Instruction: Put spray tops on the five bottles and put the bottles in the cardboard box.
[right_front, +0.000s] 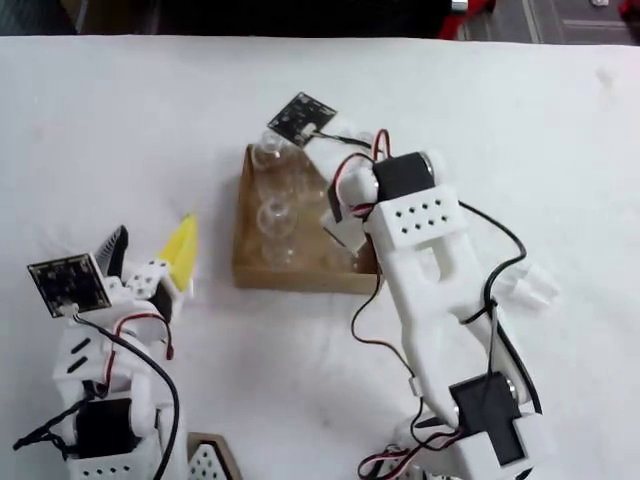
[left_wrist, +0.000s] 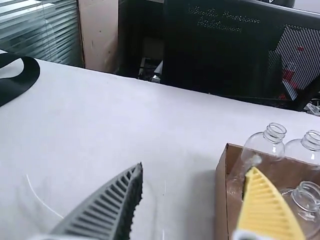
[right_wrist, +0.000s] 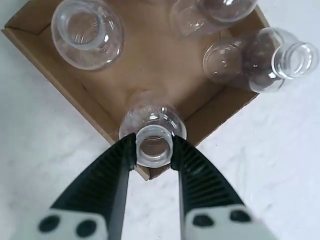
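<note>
The cardboard box (right_front: 250, 270) sits mid-table with several clear bottles (right_front: 275, 220) standing in it, none with a spray top. In the right wrist view my right gripper (right_wrist: 154, 145) is shut on the neck of a clear bottle (right_wrist: 152, 122) at one corner of the box (right_wrist: 60, 75). Another bottle (right_wrist: 87, 32) stands upright and one (right_wrist: 260, 57) leans against the box wall. My left gripper (right_front: 150, 240) is open on the table left of the box, holding nothing. Its grey and yellow fingers (left_wrist: 265, 210) point toward the back of the table.
The right arm (right_front: 425, 260) reaches over the box's right side and hides that part. A white object (right_front: 530, 285) lies beside it on the right. A brown cardboard piece (right_front: 215, 455) shows at the front edge. A black strap (left_wrist: 17, 75) lies far left on the white cloth.
</note>
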